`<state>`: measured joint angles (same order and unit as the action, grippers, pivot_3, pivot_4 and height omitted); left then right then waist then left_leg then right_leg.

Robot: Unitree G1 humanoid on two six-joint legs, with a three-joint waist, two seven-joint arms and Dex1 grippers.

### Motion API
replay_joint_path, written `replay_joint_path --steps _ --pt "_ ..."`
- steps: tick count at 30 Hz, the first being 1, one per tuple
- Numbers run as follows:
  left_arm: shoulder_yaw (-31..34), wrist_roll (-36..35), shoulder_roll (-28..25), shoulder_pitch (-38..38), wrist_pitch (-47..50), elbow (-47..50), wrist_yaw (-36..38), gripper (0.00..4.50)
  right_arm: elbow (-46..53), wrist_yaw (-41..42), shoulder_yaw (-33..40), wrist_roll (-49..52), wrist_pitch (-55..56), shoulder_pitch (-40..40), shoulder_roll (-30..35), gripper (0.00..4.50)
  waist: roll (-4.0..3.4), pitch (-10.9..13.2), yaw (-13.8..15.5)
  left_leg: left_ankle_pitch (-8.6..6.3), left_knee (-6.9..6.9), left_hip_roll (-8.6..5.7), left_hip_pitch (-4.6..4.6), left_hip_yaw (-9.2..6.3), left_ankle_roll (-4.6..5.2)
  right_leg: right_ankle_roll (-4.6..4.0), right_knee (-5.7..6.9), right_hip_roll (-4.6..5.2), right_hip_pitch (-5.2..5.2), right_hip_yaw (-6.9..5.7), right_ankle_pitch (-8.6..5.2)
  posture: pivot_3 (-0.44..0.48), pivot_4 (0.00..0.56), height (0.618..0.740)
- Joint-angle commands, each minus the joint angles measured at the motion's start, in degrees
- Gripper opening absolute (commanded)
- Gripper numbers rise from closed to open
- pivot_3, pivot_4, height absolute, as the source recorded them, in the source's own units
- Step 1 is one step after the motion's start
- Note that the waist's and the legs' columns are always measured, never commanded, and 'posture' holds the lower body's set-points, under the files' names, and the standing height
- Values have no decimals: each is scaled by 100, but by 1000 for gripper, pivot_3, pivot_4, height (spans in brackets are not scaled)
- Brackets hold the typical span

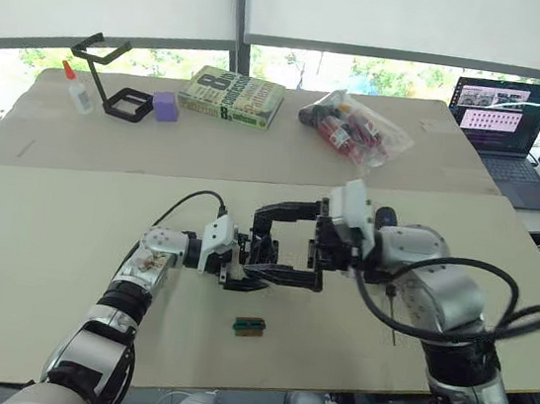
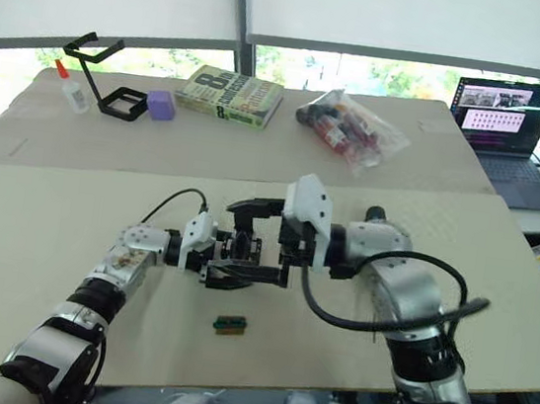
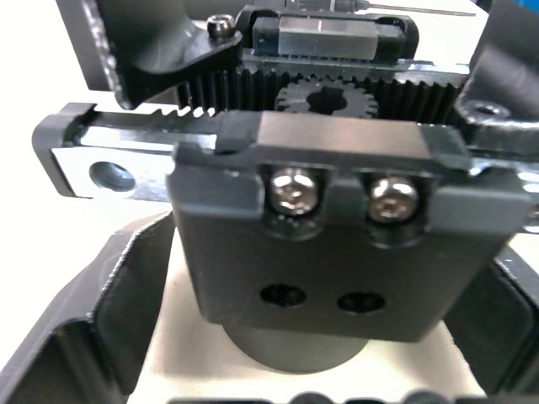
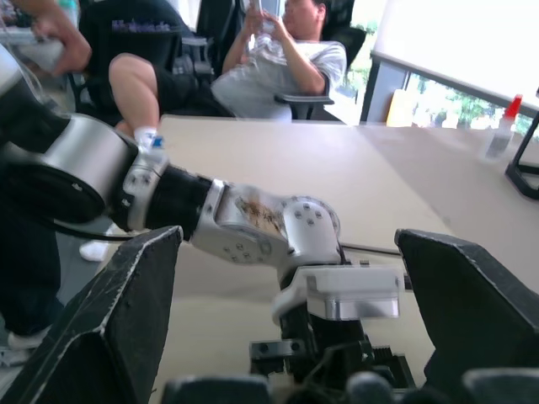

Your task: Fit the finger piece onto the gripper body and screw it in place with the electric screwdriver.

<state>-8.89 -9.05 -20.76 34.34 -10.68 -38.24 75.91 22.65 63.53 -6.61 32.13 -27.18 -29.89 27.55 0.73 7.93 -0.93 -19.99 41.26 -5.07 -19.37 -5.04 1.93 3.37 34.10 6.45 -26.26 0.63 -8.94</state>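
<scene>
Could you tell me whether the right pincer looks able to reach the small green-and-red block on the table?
Probably yes: the block lies in the open on the table, just nearer the robot than the open right pincer, with only the left pincer's near finger between them.

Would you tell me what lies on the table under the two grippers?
Just in front of the grippers, a small green-and-red block lies on the table. Directly below the gripper body, the surface is covered by the left gripper and right gripper.
</scene>
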Motion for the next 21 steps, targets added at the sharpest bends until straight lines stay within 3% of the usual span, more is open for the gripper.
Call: replay_joint_path --steps 1,9,11,14,21 --pt "202 -84 -329 -243 85 335 -49 4445 807 -135 590 615 -128 284 262 4500 0 0 -16 1 -10 1 4 2 -1 -1 -1 0 -2 2 0 0 150 740" --pt "867 -830 -952 -978 544 1471 43 4445 1220 -489 1774 924 -250 1645 1179 4500 5 7 41 0 -26 1 5 7 0 -1 -8 4 -3 3 -1 0 150 740" --pt "1444 -1530 -1332 -1578 797 2518 199 4445 1072 -457 2967 733 -108 2923 1356 4500 10 9 85 -1 -28 1 4 8 2 -1 -9 4 -4 3 -1 0 150 740" --pt "1945 -2007 -1732 -2151 1120 3502 97 4445 1000 -617 4114 314 352 4432 1136 4500 5 14 179 -9 -55 9 3 1 7 -2 -3 -1 -7 -4 -2 0 150 740" --pt "2223 -2426 -2153 -2506 1758 4278 -2 4445 1110 -1212 4720 -100 847 6006 364 4500 -10 31 132 -25 -50 4 43 53 34 6 -11 11 29 23 -5 0 150 740"
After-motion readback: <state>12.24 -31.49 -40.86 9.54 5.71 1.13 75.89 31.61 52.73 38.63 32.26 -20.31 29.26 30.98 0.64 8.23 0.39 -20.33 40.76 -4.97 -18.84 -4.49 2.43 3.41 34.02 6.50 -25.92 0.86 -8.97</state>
